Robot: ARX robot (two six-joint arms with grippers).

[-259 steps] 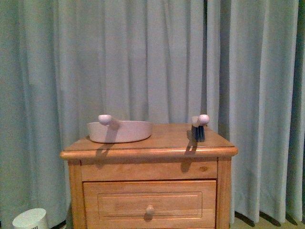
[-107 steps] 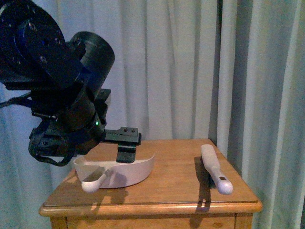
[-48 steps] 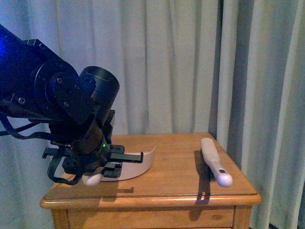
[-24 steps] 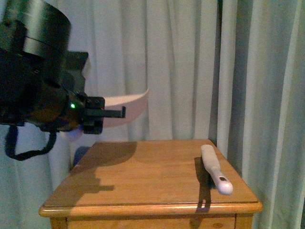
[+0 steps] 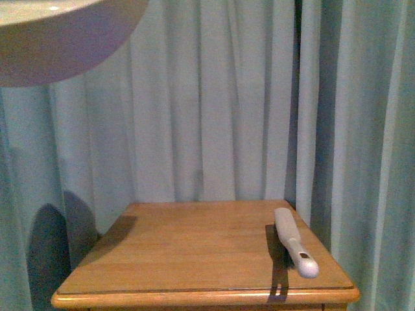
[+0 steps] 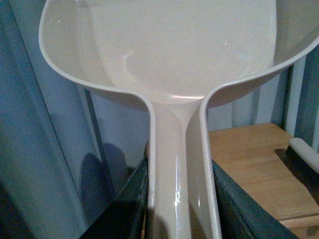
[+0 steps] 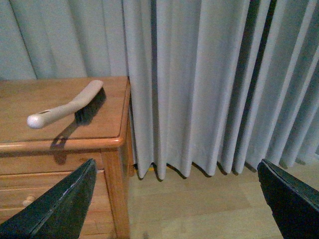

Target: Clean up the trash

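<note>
Dustpan [image 5: 58, 39] off the nightstand [image 5: 194, 259]; now high at upper left of front view, close to the lens. Clamped by the handle in left gripper [image 6: 179, 169]. Brush [image 5: 295, 243] unmoved on right part of top. Right gripper [image 7: 175, 164] spread wide, empty, off the stand's right side. Trash: not seen in any view. Judged: pan secured, wad yet to be found.

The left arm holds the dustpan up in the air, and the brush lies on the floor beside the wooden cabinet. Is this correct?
No. The brush lies on top of the wooden cabinet, near its right edge, not on the floor; the front view shows it. The dustpan is held up in the air.
</note>
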